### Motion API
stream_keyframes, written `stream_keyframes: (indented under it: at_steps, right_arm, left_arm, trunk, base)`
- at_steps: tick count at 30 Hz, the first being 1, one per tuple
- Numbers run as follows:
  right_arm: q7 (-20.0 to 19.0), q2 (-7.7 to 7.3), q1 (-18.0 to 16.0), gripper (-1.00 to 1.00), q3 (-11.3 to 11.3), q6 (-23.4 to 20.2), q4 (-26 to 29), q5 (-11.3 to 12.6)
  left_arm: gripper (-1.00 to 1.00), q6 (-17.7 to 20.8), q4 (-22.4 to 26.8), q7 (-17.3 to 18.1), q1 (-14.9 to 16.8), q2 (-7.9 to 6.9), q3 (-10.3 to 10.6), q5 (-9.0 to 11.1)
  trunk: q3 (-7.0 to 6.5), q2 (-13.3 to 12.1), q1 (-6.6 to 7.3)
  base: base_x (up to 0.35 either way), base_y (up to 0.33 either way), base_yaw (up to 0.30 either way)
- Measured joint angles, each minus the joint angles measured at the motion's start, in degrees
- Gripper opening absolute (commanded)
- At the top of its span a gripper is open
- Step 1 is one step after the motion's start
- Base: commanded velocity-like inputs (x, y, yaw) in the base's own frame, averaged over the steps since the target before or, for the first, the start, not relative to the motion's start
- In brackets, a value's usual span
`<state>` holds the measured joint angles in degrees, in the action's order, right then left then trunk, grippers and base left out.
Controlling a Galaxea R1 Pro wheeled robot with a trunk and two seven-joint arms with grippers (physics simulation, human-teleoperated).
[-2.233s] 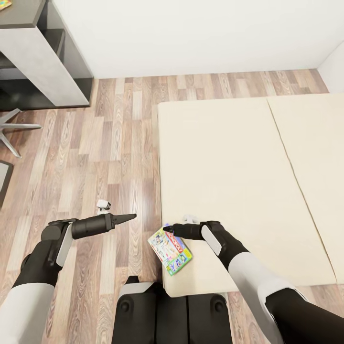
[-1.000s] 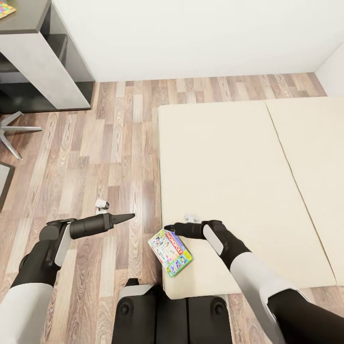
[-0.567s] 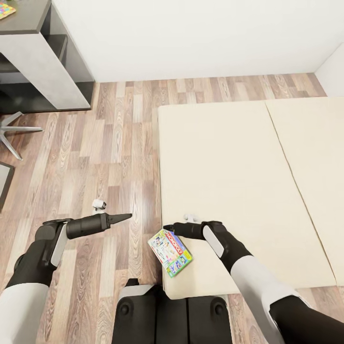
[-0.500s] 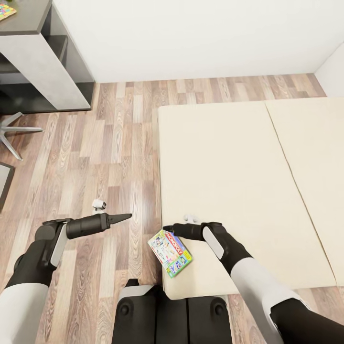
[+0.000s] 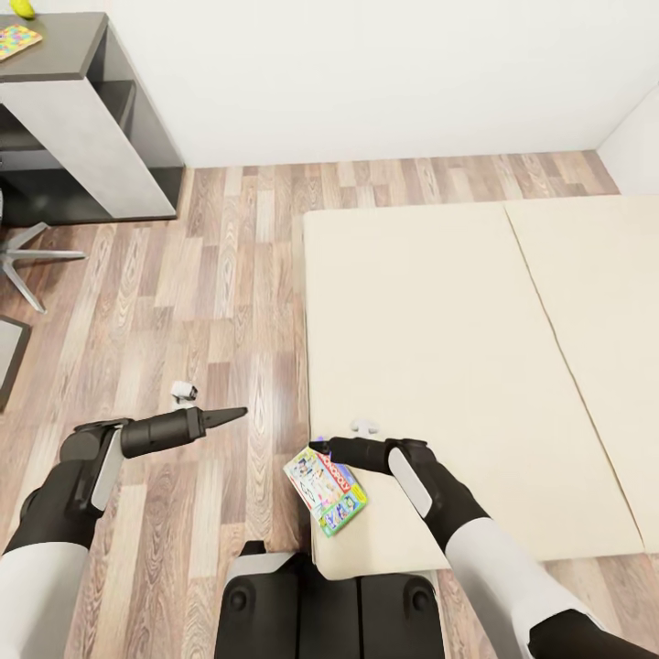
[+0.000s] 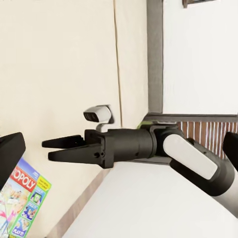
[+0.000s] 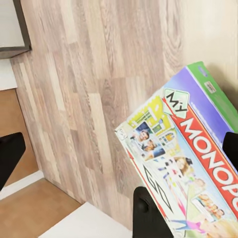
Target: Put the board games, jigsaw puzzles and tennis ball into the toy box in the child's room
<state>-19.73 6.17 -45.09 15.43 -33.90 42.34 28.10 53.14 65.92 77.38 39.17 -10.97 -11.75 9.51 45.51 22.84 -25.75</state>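
Open floor fills the frame's left-centre; the bench upper left and bed at right bound it.

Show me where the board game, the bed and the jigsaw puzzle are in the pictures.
board game (image 5: 327,489): head view, middle of its cartoon cover.
bed (image 5: 430,320): head view, bare part of the cream mattress.
jigsaw puzzle (image 5: 16,39): head view, its multicoloured face on the dark desk top.
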Motion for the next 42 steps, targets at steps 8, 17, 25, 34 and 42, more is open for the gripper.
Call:
stream_keyframes:
  at_steps: [8,17,25,34,42]
  right_arm:
    - [-0.02,-0.09,1.22,1.00,-0.04,0.04,1.38,0.03]
    - [-0.20,-1.45,2.04,1.00,-1.12,-0.01,1.71,0.12]
    - [-1.14,-4.38,3.49,1.00,-3.56,-0.08,3.95,0.31]
    - [-6.14,-6.83,10.49,1.00,-10.27,-0.39,14.35,0.35]
    - [-7.33,-7.07,13.97,1.00,-13.71,-0.64,19.68,0.33]
  left_arm:
    - [1.00,-0.12,-0.15,-0.02,-0.06,-0.79,-0.69,-0.19]
    - [1.00,-0.19,-0.66,-1.64,-0.33,-3.66,-1.37,-1.19]
    - [1.00,-4.00,-3.29,-3.68,-0.42,-7.11,-3.09,-2.02]
    - [1.00,-4.90,-5.56,-4.72,-0.43,-8.28,-3.68,-2.16]
    - [1.00,-5.00,-5.85,-4.87,-0.41,-8.50,-3.82,-2.24]
  trunk:
    - [-0.74,0.00,0.00]
    - [-1.58,0.00,0.00]
    - [-2.33,0.00,0.00]
    - [-3.17,0.00,0.00]
    - [-3.92,0.00,0.00]
  base:
    - [0.000,0.000,0.000]
    - [0.000,0.000,0.000]
    - [0.000,0.000,0.000]
    - [0.000,0.000,0.000]
    - [0.000,0.000,0.000]
